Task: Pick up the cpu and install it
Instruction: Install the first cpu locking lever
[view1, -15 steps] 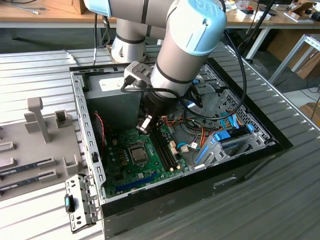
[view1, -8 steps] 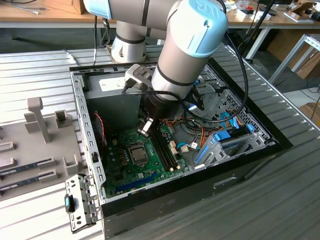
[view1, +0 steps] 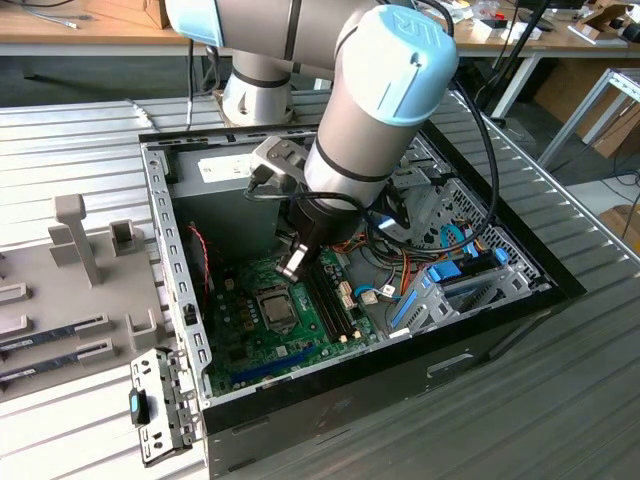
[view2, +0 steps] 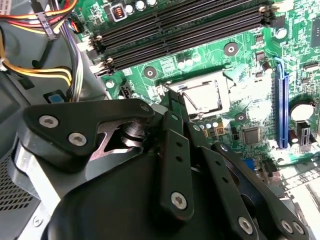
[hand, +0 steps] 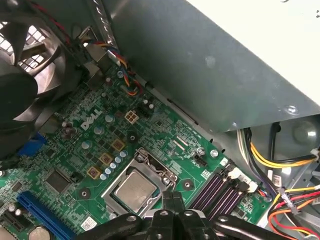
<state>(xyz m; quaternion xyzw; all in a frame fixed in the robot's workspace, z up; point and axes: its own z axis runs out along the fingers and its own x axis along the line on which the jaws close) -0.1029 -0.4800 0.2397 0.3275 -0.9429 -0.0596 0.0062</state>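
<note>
The cpu (hand: 134, 190) lies flat inside the metal-framed socket (hand: 162, 172) on the green motherboard (view1: 240, 320), silver top up. In the exterior view the cpu (view1: 278, 308) sits low in the open computer case. My gripper (view1: 295, 262) hangs just above the board, a short way beside the socket and toward the black memory slots (view1: 335, 300). In both wrist views the two black fingers (hand: 167, 205) stand pressed together with nothing between them. The gripper (view2: 172, 107) tip is near the socket (view2: 202, 95), apart from the chip.
A grey power-supply box (hand: 225, 65) rises beside the board. A black fan (hand: 25, 65) stands at one end, and coloured cables (hand: 285, 195) bunch near the memory slots. Outside the case, on the exterior view's left, memory sticks (view1: 55, 340) lie in a grey holder.
</note>
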